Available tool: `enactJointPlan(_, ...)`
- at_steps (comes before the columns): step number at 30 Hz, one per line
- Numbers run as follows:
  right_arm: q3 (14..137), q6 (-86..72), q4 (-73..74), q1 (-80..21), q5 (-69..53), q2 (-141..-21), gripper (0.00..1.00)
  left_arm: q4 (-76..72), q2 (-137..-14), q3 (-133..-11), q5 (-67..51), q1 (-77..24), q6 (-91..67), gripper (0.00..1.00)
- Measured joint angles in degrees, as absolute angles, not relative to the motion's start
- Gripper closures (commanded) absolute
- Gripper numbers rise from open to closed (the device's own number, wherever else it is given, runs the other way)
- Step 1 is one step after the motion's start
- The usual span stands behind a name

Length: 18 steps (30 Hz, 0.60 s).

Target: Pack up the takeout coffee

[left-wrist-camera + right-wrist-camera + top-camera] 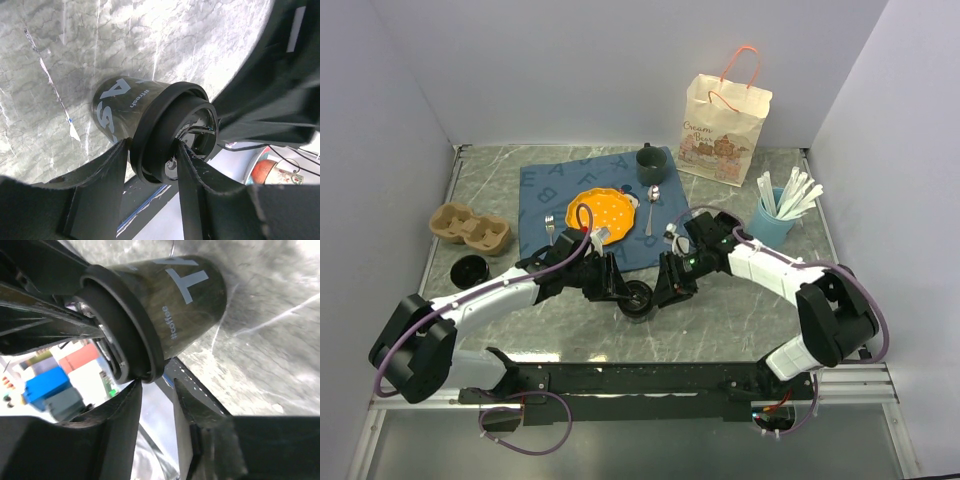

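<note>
Left pincer (154, 147) is clamped across the lid (150, 125) of the coffee cup (120, 107), with the cup body reaching past its fingertips toward the tabletop (50, 60). Right pincer (157, 387) is narrow, tips at the lid rim on the opposite side, and I can't tell if it's gripping. Risk: opposing tugs on the lid could pop it or let the body slip out and spill, and the paper bag (725, 130) is well beyond both pincers, a long carry for a lid-only hold.

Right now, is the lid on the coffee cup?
On. A black lid caps the cup in both wrist views; whether it's snapped tight, cannot tell.
</note>
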<state>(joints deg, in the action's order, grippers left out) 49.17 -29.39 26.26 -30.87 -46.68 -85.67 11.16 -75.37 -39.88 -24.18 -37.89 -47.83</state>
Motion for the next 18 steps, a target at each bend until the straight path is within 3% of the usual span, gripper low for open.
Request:
enactJointPlan(7, 58.13, -26.46, 31.03, -30.87, -44.38, -84.6, 0.42, 10.28, -75.77, -39.88, -24.64, -37.89, -47.9, 0.54)
enactJointPlan(18, 58.89, -23.57, 30.74, -30.87, -44.66, -90.35, 0.34, 10.15, -75.88, -39.9, -24.8, -37.89, -47.92, 0.55)
